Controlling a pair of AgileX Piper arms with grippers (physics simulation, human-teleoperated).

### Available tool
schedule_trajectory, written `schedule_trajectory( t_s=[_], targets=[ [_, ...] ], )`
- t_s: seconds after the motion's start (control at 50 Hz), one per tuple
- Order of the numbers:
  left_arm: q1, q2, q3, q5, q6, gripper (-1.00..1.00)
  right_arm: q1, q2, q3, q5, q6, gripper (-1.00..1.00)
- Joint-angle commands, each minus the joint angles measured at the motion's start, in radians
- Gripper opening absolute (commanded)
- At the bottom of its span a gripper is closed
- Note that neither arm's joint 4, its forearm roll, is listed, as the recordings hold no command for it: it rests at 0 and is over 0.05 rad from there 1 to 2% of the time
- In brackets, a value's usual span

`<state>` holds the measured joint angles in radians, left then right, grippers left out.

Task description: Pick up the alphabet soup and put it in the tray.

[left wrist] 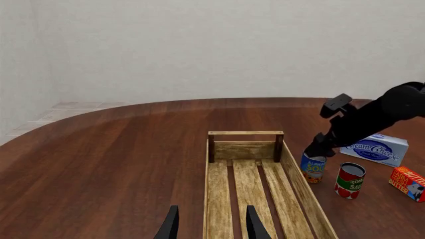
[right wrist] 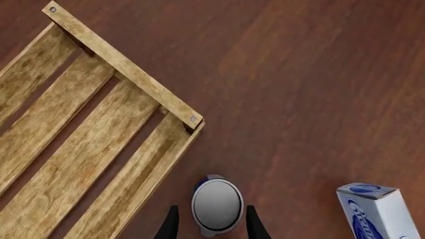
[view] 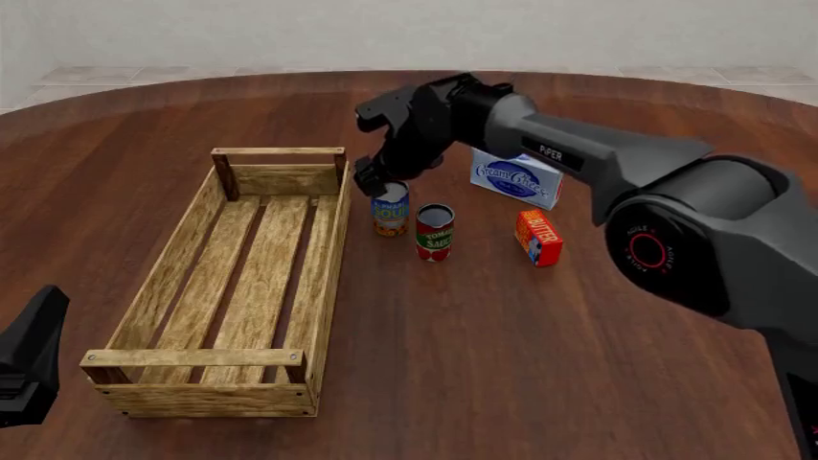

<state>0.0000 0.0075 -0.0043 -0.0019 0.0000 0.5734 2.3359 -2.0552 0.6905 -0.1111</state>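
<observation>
Right hand (right wrist: 207, 225) hangs over the alphabet soup (view: 391, 208), fingers spread either side of its silver top, not yet pinching. I judge this the grasp step: next close, lift, carry left over the tray (view: 192, 226) wall just beside the can. Cream cheese box (view: 516, 177), red-green can (view: 435, 231) and butter box (view: 539, 237) crowd the right side. Left hand (left wrist: 211, 226) waits spread by the tray's near end.
</observation>
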Motion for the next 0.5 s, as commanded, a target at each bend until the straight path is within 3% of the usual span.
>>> schedule_trajectory(
  t_s=[0.02, 0.5],
  targets=[
    [0.0, 0.0, 0.0, 0.0, 0.0, 1.0, 0.002, 0.011, -0.004, -0.003, 0.013, 1.0],
    [0.0, 0.0, 0.0, 0.0, 0.0, 1.0, 0.006, 0.011, 0.012, -0.021, 0.039, 1.0]
  ],
)
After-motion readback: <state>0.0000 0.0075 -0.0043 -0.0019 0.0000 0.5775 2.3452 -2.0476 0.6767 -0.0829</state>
